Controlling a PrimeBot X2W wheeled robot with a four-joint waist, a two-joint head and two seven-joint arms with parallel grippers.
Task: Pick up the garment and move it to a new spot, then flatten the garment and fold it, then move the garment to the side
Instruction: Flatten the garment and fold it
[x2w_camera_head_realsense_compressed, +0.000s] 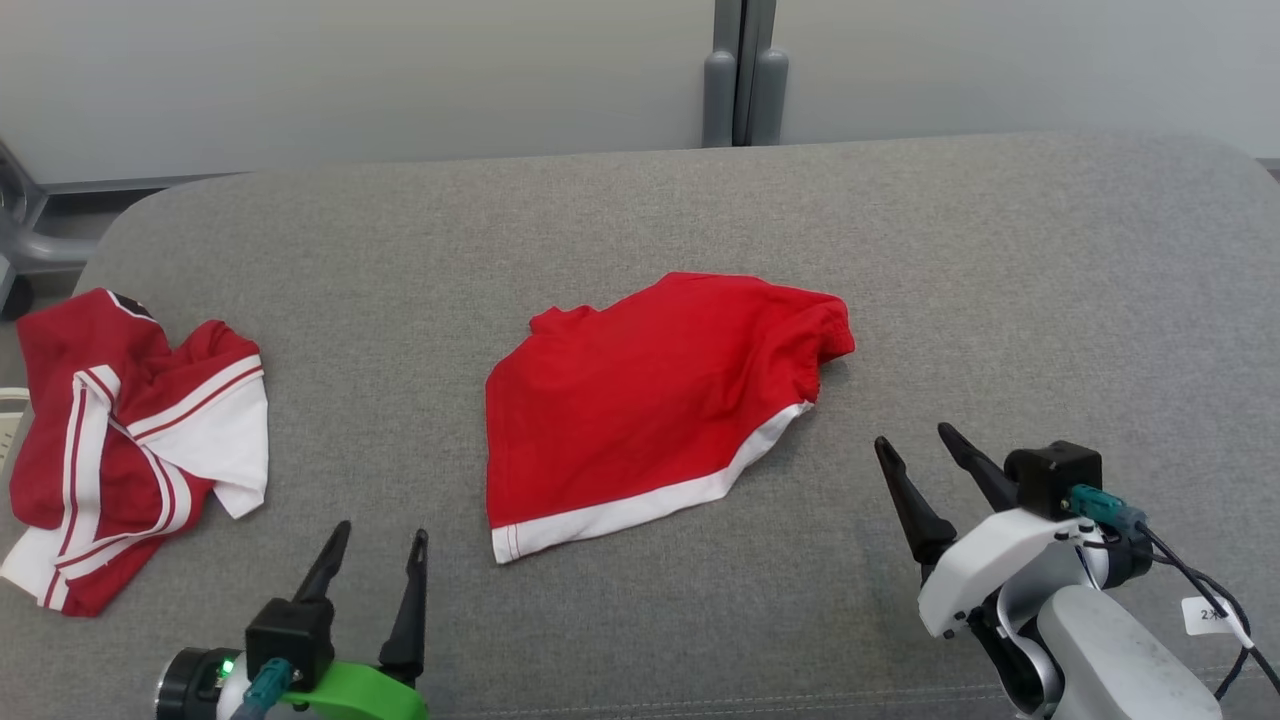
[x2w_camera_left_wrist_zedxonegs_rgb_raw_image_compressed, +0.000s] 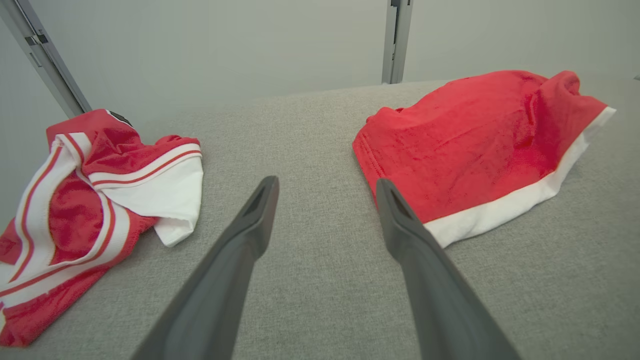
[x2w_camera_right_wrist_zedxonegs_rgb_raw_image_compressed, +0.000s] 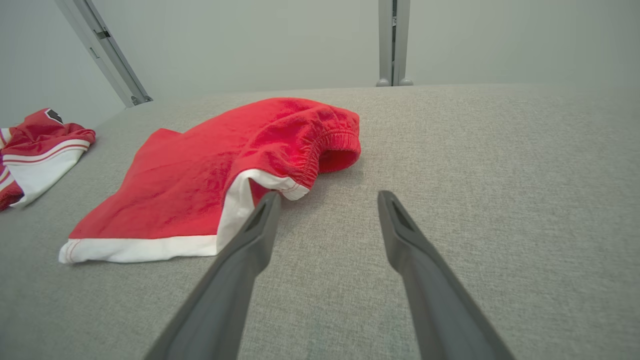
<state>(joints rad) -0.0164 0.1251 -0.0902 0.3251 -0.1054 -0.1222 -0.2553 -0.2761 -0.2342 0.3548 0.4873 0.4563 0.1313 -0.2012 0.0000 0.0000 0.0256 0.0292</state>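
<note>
Grey fabric-covered surface (x2w_camera_head_realsense_compressed: 1000, 250) bearing two garments, set before a pale wall (x2w_camera_head_realsense_compressed: 350, 70) and a grey post (x2w_camera_head_realsense_compressed: 745, 70).
The red garment (x2w_camera_head_realsense_compressed: 650, 400), edged with a white hem, is laid near the middle of the surface, mostly flat, its elastic waist bunched toward the right. A crumpled red-and-white striped garment (x2w_camera_head_realsense_compressed: 120, 440) is seen at the left edge. The left gripper (x2w_camera_head_realsense_compressed: 383, 530) and the right gripper (x2w_camera_head_realsense_compressed: 912, 435) are held low at the near side, fingers spread and clear of the cloth.

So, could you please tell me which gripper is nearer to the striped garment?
Left. The left gripper sits just right of the striped garment; the right gripper is far off, beyond the shorts.
</note>
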